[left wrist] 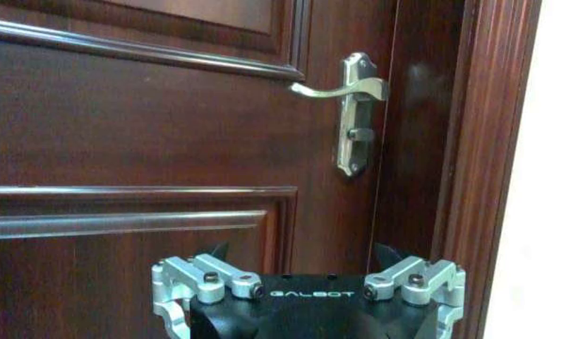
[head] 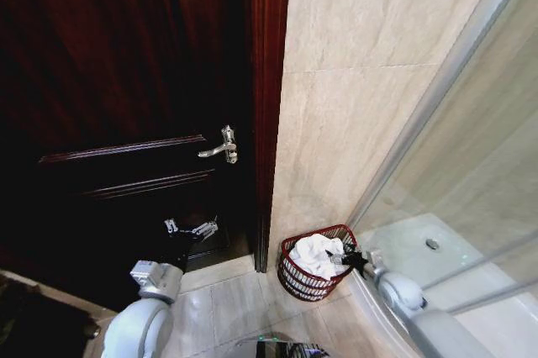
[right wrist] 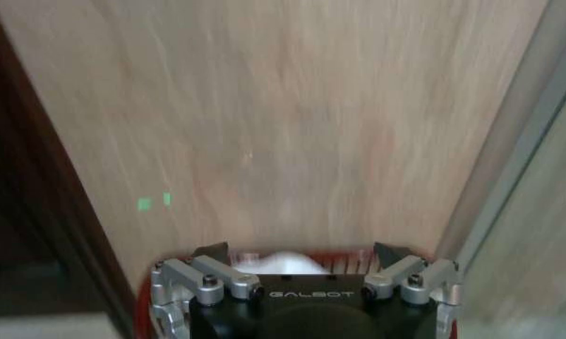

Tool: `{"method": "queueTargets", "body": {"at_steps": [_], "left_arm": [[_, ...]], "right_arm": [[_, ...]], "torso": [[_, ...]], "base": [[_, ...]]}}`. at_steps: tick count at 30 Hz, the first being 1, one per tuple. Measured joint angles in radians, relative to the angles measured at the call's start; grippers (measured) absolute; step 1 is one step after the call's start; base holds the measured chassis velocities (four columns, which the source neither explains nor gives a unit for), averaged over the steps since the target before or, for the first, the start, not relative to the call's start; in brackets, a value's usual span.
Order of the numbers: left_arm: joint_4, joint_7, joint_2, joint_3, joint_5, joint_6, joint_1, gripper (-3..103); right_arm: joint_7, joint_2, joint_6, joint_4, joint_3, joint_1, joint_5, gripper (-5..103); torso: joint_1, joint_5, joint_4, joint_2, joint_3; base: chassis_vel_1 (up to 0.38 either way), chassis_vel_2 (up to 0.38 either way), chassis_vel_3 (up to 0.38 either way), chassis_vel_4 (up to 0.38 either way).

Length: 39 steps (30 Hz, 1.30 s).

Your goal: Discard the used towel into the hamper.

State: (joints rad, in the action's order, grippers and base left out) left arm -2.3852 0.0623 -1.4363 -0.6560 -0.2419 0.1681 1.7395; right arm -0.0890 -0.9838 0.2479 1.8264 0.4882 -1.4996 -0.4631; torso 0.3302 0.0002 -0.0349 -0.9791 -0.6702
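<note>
Inside one hamper [head: 309,281] lies one white towel [head: 315,254]; right tool [head: 346,259] open, empty.

Head looks down; left wrist shares its door handle [head: 220,146] (closer).

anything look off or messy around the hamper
Nothing stands out. The white towel sits bunched inside the hamper, which stands upright on the floor in the corner by the tiled wall. The right gripper is at its rim; the left gripper faces the door.
</note>
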Motion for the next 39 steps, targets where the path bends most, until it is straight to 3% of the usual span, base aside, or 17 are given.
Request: {"method": "queueTargets", "body": {"at_steps": [2, 5, 18, 25, 39], "left_arm": [[0.0, 0.0, 0.0, 0.0, 0.0, 0.0, 0.0, 100], [0.0, 0.0, 0.0, 0.0, 0.0, 0.0, 0.0, 100], [0.0, 0.0, 0.0, 0.0, 0.0, 0.0, 0.0, 100], [0.0, 0.0, 0.0, 0.0, 0.0, 0.0, 0.0, 100], [0.0, 0.0, 0.0, 0.0, 0.0, 0.0, 0.0, 100]], "right_arm": [[0.007, -0.036, -0.034, 0.053, 0.033, -0.043, 0.034, 100], [0.027, -0.144, -0.173, 0.165, 0.109, -0.16, 0.145, 100], [0.098, -0.377, -0.448, 0.32, 0.17, -0.377, 0.298, 100], [0.147, -0.427, -0.503, 0.408, 0.153, -0.451, 0.314, 100], [0.191, -0.426, -0.499, 0.543, 0.073, -0.47, 0.359, 100]], "torso": [[0.0, -0.0001, -0.0003, 0.0, 0.0], [0.0, -0.0004, -0.0001, -0.001, 0.0], [0.001, -0.0002, -0.0002, -0.002, -0.001], [0.001, -0.0005, 0.0, -0.003, -0.001], [0.002, -0.0003, -0.0001, -0.004, -0.002]], "base": [[0.0, 0.0, 0.0, 0.0], [0.0, 0.0, 0.0, 0.0], [0.0, 0.0, 0.0, 0.0], [0.0, 0.0, 0.0, 0.0], [0.0, 0.0, 0.0, 0.0]]}}
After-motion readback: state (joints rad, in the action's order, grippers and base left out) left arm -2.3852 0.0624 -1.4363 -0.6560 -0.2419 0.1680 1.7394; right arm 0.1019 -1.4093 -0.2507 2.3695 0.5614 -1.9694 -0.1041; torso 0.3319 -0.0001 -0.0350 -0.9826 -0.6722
